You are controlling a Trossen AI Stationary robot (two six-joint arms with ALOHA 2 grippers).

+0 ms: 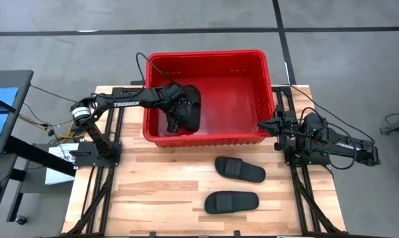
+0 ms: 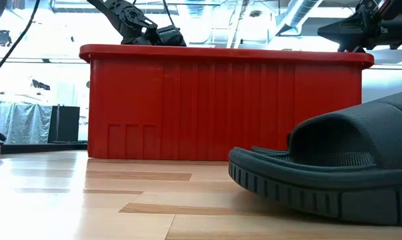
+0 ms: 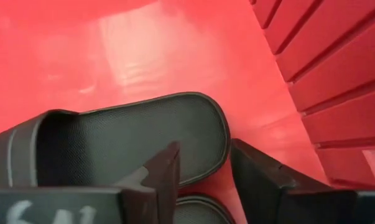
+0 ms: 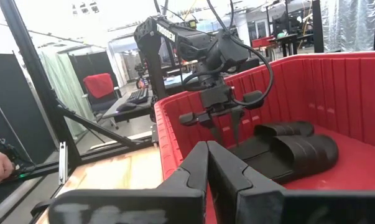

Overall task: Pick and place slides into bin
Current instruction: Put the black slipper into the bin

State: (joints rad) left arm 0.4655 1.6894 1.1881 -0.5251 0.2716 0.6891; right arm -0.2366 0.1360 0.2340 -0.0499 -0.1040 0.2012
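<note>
Two black slides [image 1: 189, 106] lie inside the red bin [image 1: 206, 54], near its left wall; they also show in the right wrist view [image 4: 299, 152]. My left gripper [image 3: 203, 152] is open inside the bin, pointing down just over them. One finger [image 3: 165, 171] is over the upper slide's [image 3: 131, 137] sole end and the other [image 3: 255, 180] is beside it. Two more slides [image 1: 239, 169] [image 1: 232, 201] lie flat on the wooden table in front of the bin. My right gripper [image 1: 268, 124] is shut and empty at the bin's near right corner.
The bin's ribbed wall [image 3: 336, 74] stands close beside my left gripper. In the low view, the nearest slide [image 2: 334, 173] fills the right foreground in front of the bin [image 2: 221, 100]. The arm frames run along both table sides.
</note>
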